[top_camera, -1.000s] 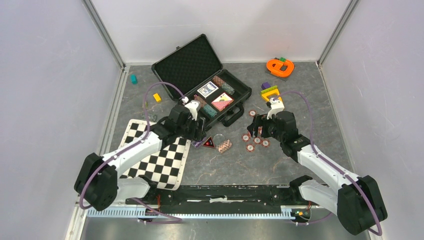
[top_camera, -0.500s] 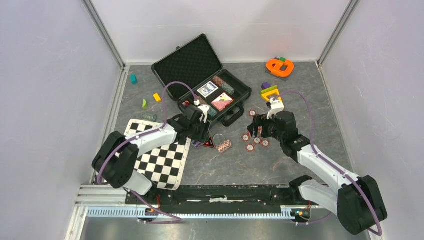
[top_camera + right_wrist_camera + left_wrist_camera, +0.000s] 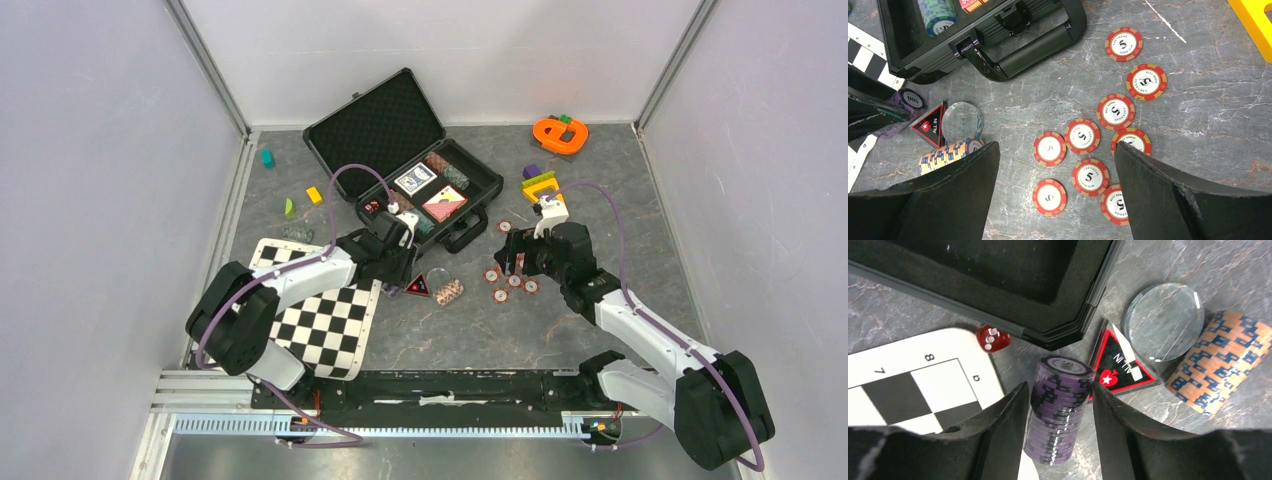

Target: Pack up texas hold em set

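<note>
Nine red "5 Las Vegas" chips lie under R gripper, jaws wide. L gripper, jaws apart, straddles purple "500" stack; "ALL IN" marker at 3 o'clock.

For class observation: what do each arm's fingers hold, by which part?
Left fingers flank the purple chip stack at its sides; contact unclear. Right fingers hold nothing.

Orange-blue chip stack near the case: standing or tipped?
Tipped. The orange-and-blue poker chip stack lies on its side, striped edges up, beside the clear round disc.
</note>
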You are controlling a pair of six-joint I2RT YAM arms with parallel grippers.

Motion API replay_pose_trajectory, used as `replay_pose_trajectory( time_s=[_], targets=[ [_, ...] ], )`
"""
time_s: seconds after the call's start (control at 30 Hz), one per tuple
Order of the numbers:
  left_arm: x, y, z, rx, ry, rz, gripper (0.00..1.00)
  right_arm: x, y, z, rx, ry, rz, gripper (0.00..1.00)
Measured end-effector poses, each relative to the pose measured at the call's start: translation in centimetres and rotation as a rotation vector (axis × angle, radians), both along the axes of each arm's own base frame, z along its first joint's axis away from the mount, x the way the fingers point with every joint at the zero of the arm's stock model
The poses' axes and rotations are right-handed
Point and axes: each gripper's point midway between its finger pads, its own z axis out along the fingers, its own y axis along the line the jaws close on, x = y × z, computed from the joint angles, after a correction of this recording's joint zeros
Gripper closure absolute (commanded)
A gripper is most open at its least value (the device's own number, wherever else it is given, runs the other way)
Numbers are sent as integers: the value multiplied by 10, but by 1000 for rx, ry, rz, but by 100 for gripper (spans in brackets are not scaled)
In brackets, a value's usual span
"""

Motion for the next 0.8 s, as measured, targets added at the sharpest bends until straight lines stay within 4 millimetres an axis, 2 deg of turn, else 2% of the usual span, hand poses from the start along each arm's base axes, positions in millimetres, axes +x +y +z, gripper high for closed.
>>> replay_pose_trajectory(
  time_s=[0.2, 0.37, 0.63, 0.7, 0.8],
  targets=[
    [-7, 8, -2, 54, 45, 7, 39, 0, 0, 0, 0, 0, 0, 10],
    [-12, 11, -8, 88, 83, 4, 64, 0, 0, 0, 1, 0, 0, 10],
    [-19, 16, -4, 101, 102, 3, 77, 0, 0, 0, 1, 0, 0, 10],
    [-23, 16, 4, 83, 105, 1, 78, 0, 0, 0, 1, -1, 0, 10],
    [-22, 13, 23, 34, 68, 18, 87, 0, 0, 1, 2, -2, 1, 10]
  ],
)
